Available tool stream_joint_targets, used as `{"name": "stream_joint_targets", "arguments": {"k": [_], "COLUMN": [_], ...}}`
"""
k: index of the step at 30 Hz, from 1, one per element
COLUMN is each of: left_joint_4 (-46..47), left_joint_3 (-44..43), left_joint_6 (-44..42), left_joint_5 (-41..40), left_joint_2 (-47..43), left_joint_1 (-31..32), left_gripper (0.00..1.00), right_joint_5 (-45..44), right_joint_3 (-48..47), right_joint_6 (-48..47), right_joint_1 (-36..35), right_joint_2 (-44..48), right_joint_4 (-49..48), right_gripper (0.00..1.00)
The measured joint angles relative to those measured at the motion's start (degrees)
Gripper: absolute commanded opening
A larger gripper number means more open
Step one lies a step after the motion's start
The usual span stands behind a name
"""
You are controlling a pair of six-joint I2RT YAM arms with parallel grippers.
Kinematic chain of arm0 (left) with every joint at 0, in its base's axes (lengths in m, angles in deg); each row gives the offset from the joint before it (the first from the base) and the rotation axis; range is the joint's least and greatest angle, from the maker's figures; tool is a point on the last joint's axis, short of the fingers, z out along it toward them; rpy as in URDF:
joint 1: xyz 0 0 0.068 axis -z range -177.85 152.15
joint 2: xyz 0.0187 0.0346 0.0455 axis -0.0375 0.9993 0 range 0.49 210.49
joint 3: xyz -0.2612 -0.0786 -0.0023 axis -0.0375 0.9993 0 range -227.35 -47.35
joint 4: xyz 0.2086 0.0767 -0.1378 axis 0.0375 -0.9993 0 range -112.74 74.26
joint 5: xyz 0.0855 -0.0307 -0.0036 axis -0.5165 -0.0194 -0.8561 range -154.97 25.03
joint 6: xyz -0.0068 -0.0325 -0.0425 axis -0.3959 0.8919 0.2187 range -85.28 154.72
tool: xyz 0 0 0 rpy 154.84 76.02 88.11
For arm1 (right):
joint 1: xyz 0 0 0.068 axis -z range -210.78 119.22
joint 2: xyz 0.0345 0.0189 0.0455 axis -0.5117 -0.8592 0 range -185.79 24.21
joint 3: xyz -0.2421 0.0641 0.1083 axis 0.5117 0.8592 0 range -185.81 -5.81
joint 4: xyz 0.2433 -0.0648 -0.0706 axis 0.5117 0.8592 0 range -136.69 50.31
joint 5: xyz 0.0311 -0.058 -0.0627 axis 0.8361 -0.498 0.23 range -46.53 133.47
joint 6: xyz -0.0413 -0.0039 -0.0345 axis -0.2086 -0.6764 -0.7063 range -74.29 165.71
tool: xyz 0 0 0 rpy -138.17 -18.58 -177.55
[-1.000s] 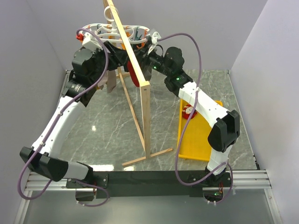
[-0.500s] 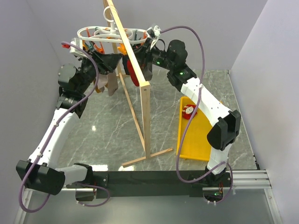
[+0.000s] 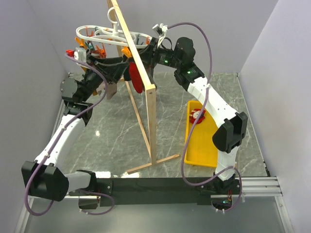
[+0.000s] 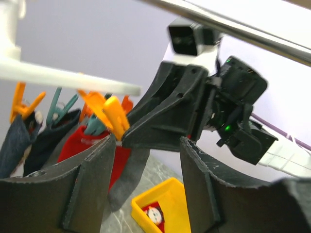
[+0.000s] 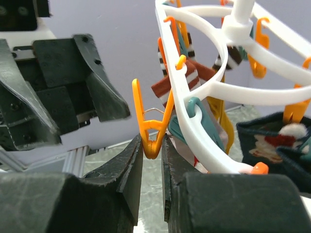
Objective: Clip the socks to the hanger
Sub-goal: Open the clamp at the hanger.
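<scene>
The right gripper point(image 5: 152, 141) is pinching an orange clip point(image 5: 153, 127) between its pressed-in fingers at the lower centre of its wrist view. The clip is dangling from the outer ring of the white hanger point(image 5: 252, 93), which is filling the upper right of that view. The left gripper point(image 4: 148, 143) is holding its fingers spread with nothing between them. It is facing the right gripper's black body across a small gap, just below the hanger's rings. One red sock point(image 3: 136, 77) is hanging under the hanger's clips beside the sloping beam of the wooden rack point(image 3: 151, 121), in the upper centre of the overhead view. In the left wrist view it is showing at the lower left, beneath teal and orange clips. The other red sock point(image 3: 197, 115), with its white markings, is lying at the far end of the yellow bin point(image 3: 204, 150) on the right of the marble tabletop. A brown striped sock point(image 5: 177, 85) and dark navy socks point(image 5: 272, 141) are also hanging from the hanger.
</scene>
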Motion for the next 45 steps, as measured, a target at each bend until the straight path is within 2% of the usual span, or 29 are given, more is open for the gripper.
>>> {"name": "stream_joint_targets", "arguments": {"k": [6,22,39,45], "left_joint_4": [9.40,23.15,32.70,34.21], "left_joint_3": [0.92,0.44,-2.95,-4.61], "left_joint_6": [0.87,11.56,19.19,21.16], "left_joint_5": [0.83,1.42,4.09,4.63], "left_joint_2": [2.91,11.72,17.16,18.93], "left_joint_1": [-0.61,-2.12,-2.43,-2.43], "left_gripper": [0.59,0.61,0.63,0.69], "right_joint_5": [1.62,5.92,8.90,9.11], "right_joint_3": [-0.63,-3.19,-5.55,-5.62], "right_joint_6": [2.36,8.66,13.07,13.70], "right_joint_1": [0.61,1.66,2.32,2.64], "right_joint_2": [-1.36,-2.29,-5.20,-5.20], "right_joint_4": [-0.04,-1.40,-3.23,-3.76], "right_gripper": [0.03,0.03,0.02,0.02]}}
